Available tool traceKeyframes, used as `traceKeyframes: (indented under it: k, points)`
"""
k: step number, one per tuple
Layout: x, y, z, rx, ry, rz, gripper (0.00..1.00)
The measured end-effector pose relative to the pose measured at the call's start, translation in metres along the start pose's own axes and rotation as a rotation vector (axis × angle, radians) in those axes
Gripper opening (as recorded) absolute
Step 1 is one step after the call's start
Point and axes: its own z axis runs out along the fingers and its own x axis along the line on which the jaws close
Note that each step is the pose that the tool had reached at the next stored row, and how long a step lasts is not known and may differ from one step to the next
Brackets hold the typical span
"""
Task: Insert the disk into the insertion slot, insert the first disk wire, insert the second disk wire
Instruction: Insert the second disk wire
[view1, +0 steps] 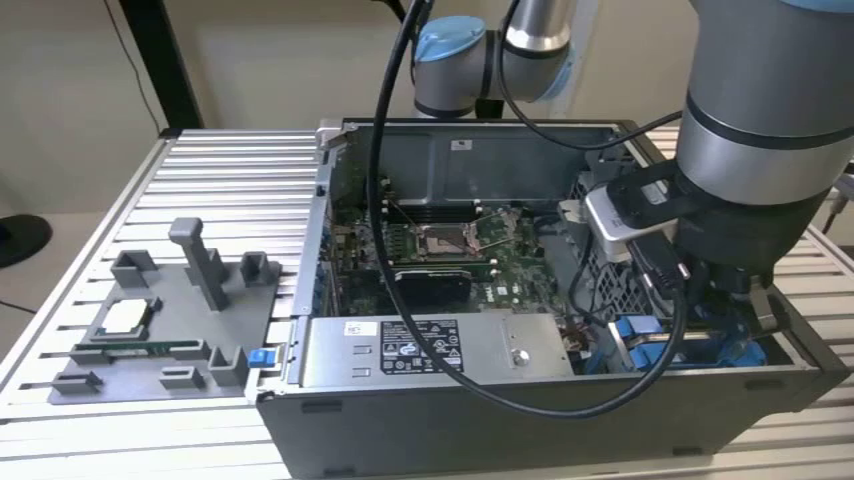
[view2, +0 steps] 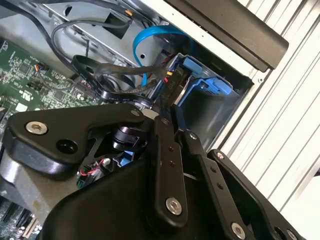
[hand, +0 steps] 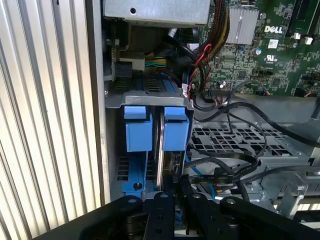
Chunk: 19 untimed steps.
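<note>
1. The arm is reaching down into the open computer case (view1: 534, 420), at its corner on the exterior view's right, where blue plastic parts are showing.
2. The tool (view2: 167, 107) is hanging over the insertion slot (hand: 150, 107), a grey bay sitting just inside the case wall, next to the ribbed metal surface (hand: 45, 125).
3. The tool's black fingers (view2: 165, 150) are lying pressed close together, and their tips are down at the disk's silver edge between the blue tabs; whether they are actually pinching it cannot be told.
4. The disk is sitting in the slot: its thin silver edge (hand: 160, 150) is standing upright between two bright blue carrier tabs (hand: 137, 127), seen in the first wrist view.
5. A light blue flat cable (view2: 150, 37) is curving above the bay, and black cables (hand: 230, 172) are looping beside it over a perforated metal cage (hand: 240, 142).
6. The green motherboard (view1: 441, 250) is lying on the case floor, and the silver labelled power-supply box (view1: 414, 350) is sitting along the near wall.
7. A grey fixture with upright posts (view1: 174, 320) is resting on the surface on the exterior view's left, right beside the case.
</note>
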Motion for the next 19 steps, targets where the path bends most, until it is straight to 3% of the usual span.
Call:
traceKeyframes:
  k: [19]
  points:
    - [-0.0032,0.0021,0.0063,0.015,-0.0043,0.007,0.0]
